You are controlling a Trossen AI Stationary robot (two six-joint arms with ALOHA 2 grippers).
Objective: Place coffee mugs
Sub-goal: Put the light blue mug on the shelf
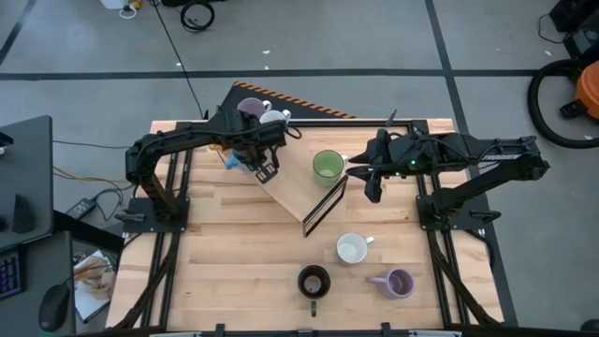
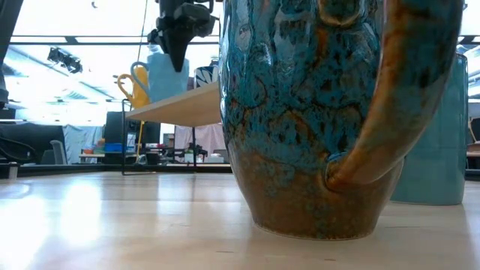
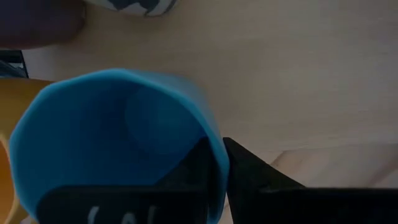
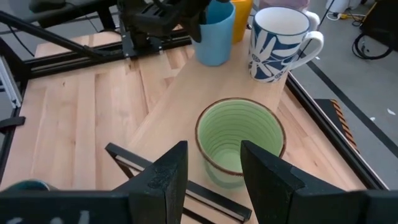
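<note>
Mugs: glazed ceramic, stiff, fairly heavy for their size, slick and chip-prone, so I'd want them set down softly, not dropped.
Grip spot: I'd take the rim wall, one finger inside and one outside; the handle looks too curved for flat fingers.
Light blue mug (image 4: 214, 37): upright on the raised wooden shelf (image 1: 299, 192), touching or just beside the orange mug (image 3: 9, 134).
Left pincer (image 3: 221, 162): clenched on the light blue mug's rim, one finger inside, one outside, wall pinched thin between them.
Left arm pose: reaches in over the shelf's far corner, wrist pointing down onto the mug.
Green mug (image 1: 328, 166): upright on the shelf, near its right edge.
Right pincer (image 4: 213, 171): released, fingers apart, hanging just beside the green mug and holding nothing.
Right arm pose: stretched in high from the right side, wrist angled toward the shelf.
Patterned mug (image 4: 278, 42): white with blue leaf marks, on the shelf near the blue one.
Lavender mug on shelf (image 1: 249, 108): at the far corner.
Desk (image 1: 234, 271): the teal mug (image 1: 352, 248), dark brown mug (image 1: 314, 280) and second lavender mug (image 1: 399, 283) stand here, not yet shelved.
Risk: I judge the narrow rim pinch could let the mug swing or slip.
</note>
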